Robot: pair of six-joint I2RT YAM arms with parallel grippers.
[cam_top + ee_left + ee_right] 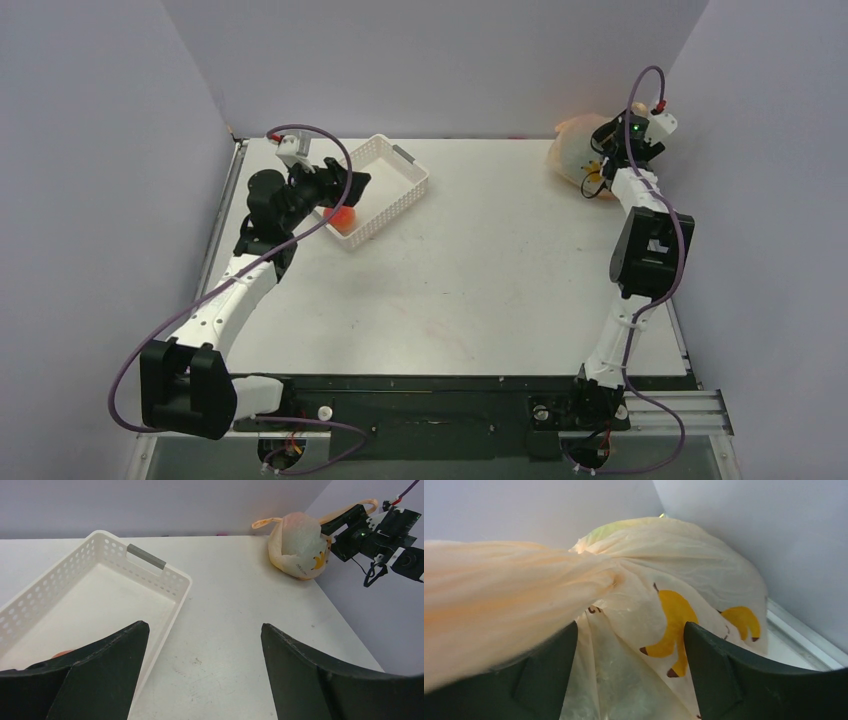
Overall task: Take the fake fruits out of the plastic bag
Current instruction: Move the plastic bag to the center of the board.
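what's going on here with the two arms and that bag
The right gripper is at the plastic bag in the far right corner of the table. Its jaws stand apart, with crinkly bag film between them and a bunched part lying over one finger. The left gripper hangs open over the near end of the white basket, where an orange-pink peach lies. No other fruit shows outside the bag, so emptying it seems barely begun.
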